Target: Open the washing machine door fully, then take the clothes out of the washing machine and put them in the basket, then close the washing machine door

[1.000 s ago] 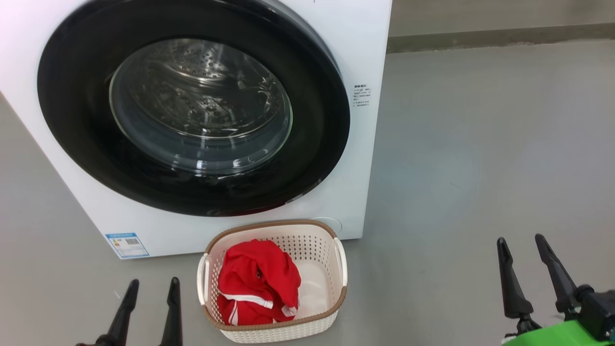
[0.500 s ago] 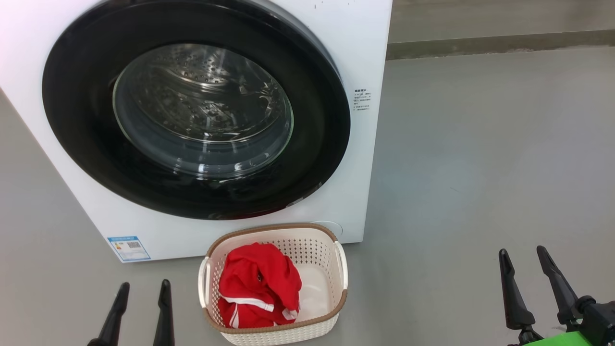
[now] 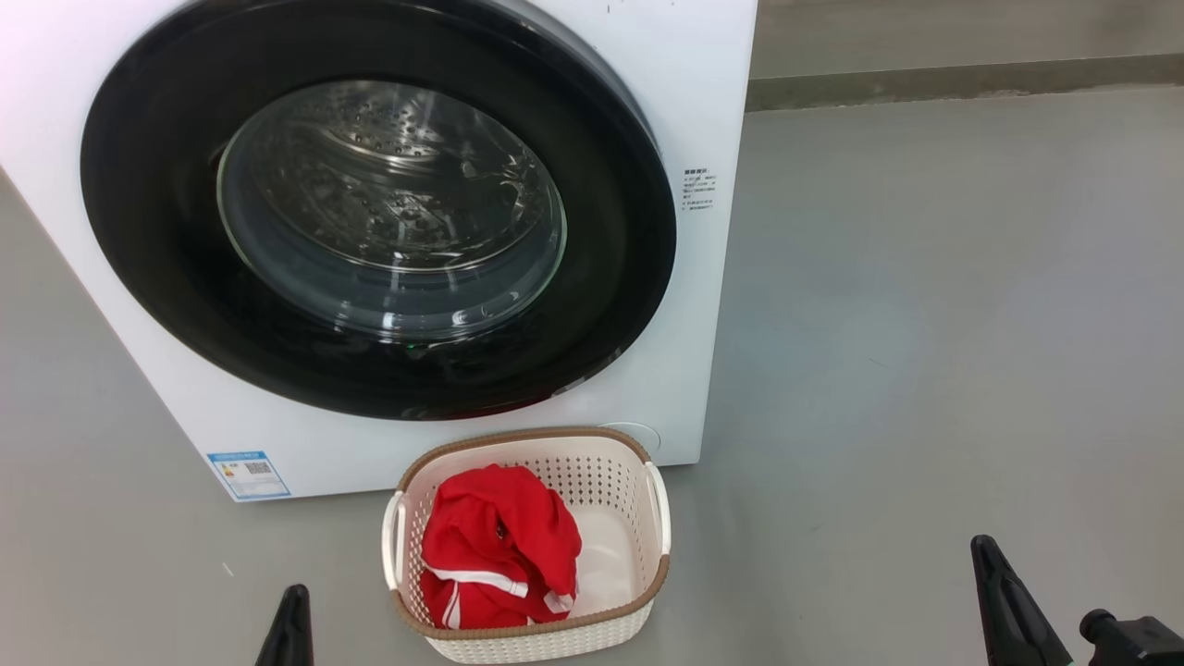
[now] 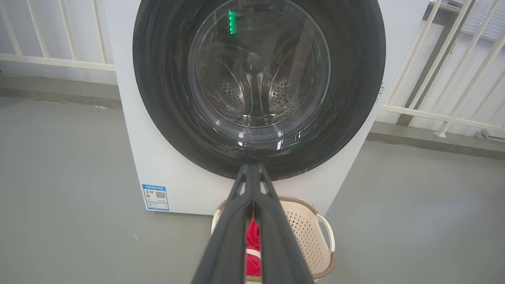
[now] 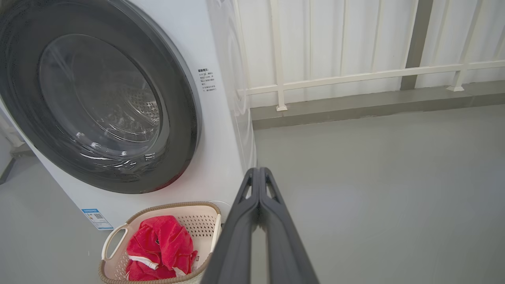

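The clothes, a red bundle with white trim, lie in the basket, heaped toward its left side, with bare basket bottom showing at the right. The basket stands on the grey floor just in front of the washing machine, below the lower right of the washing machine door. The door lies closed against the machine's front, and the steel drum shows through its glass bowl. A small blue sticker sits at the machine's lower left corner. The left jaws are pressed together on nothing, their fingers meeting at the tips and pointing toward the door's bottom rim. The right jaws are likewise closed and empty, fingers touching, to the basket's right and well apart from it. A white railing runs behind the machine.
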Available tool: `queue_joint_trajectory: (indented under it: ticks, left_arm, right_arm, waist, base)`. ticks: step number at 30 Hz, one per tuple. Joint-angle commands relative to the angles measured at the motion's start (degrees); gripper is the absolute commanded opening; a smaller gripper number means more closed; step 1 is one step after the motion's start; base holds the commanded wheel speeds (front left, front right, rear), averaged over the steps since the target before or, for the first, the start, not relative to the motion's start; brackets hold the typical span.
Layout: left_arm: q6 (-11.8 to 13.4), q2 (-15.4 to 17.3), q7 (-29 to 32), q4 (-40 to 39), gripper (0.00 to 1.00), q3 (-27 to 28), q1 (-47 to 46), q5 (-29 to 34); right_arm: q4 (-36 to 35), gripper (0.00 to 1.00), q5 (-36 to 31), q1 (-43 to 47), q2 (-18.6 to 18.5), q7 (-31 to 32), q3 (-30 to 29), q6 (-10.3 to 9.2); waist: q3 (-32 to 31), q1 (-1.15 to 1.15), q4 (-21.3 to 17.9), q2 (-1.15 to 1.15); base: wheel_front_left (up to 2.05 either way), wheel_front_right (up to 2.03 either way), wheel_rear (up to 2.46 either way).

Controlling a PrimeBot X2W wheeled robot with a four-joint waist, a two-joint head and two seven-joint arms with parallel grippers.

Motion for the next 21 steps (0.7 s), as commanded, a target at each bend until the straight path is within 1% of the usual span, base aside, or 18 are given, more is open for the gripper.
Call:
queue_joint_trajectory:
  ticks: [1, 3, 8, 21]
  left_arm:
    - [-0.3, 0.5, 0.4, -1.1, 0.00, 0.5, -1.0, -1.5]
    - [-0.4, 0.5, 0.7, -1.1, 0.00, 0.6, -1.2, -2.8]
    - [-0.7, 0.5, 1.5, -0.8, 0.00, 0.8, -1.7, -5.9]
    - [-1.5, 0.4, 3.6, 0.0, 0.00, 1.4, -3.0, -13.8]
  right_arm:
    - [-1.3, 0.00, 2.2, -1.3, -0.5, 0.3, 0.0, -0.01]
    - [-1.3, 0.00, 3.4, -1.5, -0.5, 0.7, 0.0, -0.01]
    - [-1.1, 0.00, 6.6, -2.1, -0.6, 1.5, 0.0, -0.02]
    - [-0.5, 0.00, 14.6, -3.8, -0.8, 3.8, 0.0, -0.05]
  waist:
    - [0.0, 0.07, 0.0, 0.00]
    - [0.0, 0.13, 0.1, 0.00]
    - [0.2, 0.01, 0.1, 0.00]
    - [0.6, 0.00, 0.3, 0.00]
  base:
    - [0.00, 0.00, 0.00]
    - [0.00, 0.00, 0.00]
    - [0.00, 0.00, 0.00]
    - [0.00, 0.00, 0.00]
